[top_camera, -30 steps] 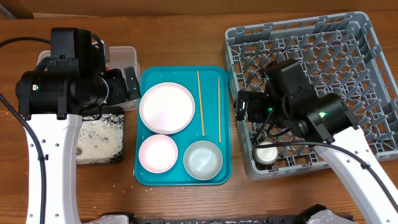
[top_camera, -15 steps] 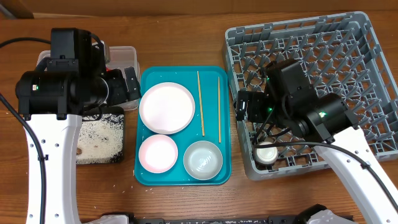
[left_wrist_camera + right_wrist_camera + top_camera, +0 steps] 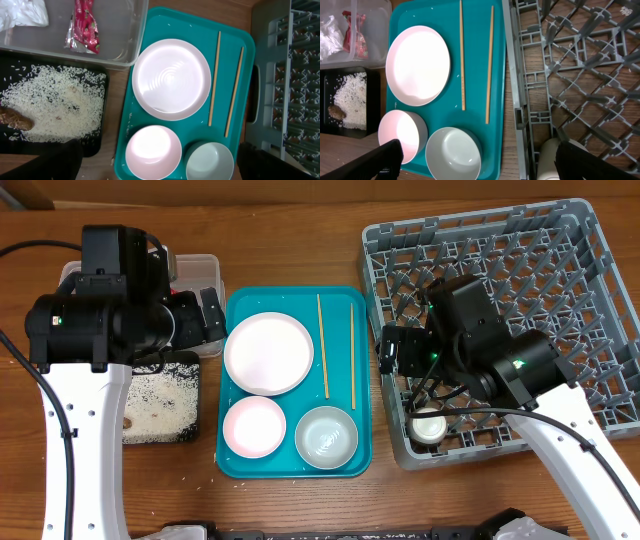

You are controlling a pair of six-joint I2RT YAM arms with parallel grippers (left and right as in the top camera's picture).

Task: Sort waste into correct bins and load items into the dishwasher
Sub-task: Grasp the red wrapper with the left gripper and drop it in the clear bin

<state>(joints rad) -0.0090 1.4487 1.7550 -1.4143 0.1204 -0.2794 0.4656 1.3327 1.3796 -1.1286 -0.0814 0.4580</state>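
Left wrist: print on red wrapper [image 3: 84, 27] unreadably blurred.

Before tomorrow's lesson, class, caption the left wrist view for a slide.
Plate, two bowls and chopsticks on teal tray; wrapper and tissue in clear tub; rice in black tray.

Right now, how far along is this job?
Waste looks done: shiny red crinkled wrapper and crumpled white tissue lie in the clear plastic tub; white rice grains and brown scrap in the black tray. A small white cup is in the grey dish rack. Nothing in hand: left gripper and right gripper are open. Left: white round plate, two pale bowls and two wooden chopsticks on the teal tray.
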